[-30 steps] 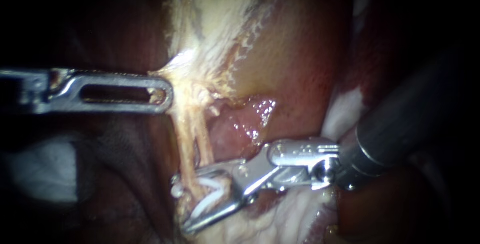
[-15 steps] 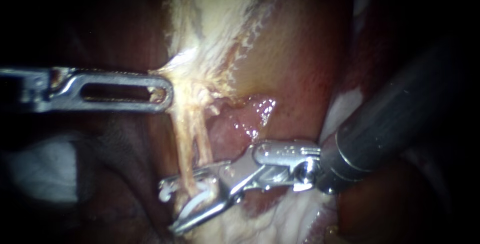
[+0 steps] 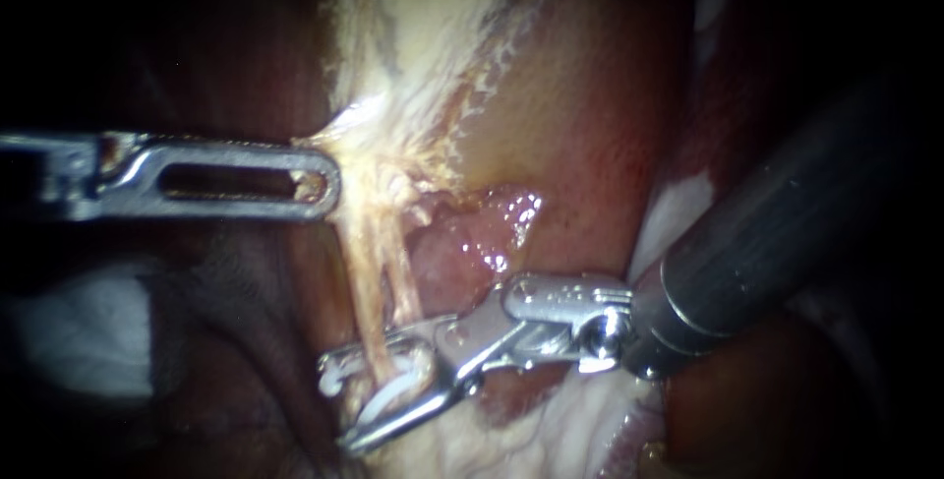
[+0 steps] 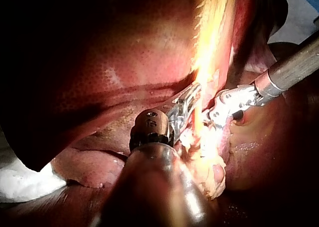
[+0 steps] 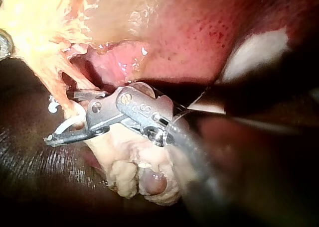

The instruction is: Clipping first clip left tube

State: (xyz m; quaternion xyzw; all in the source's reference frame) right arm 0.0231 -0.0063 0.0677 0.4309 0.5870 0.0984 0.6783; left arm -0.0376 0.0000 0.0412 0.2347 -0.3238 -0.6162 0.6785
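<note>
Seven o'clock: right instrument (image 3: pixel 337 407) holds the white clip (image 3: pixel 391 395) spread astride the left tube (image 3: pixel 366 282). At nine, left instrument (image 3: pixel 329 184) clamps pale tissue (image 3: pixel 379 159). Closing crooked could snag the neighbouring tube (image 3: pixel 403 287).

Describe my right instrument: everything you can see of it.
The right instrument comes in from the endoscope view's right. It has a dark, smooth shaft, then a shiny metal wrist, then two slim metal jaws. The jaws stand apart and carry a white clip between them, touching it from both sides. They straddle the left pale tube low down, one jaw on each side, just above lumpy whitish tissue.
</note>
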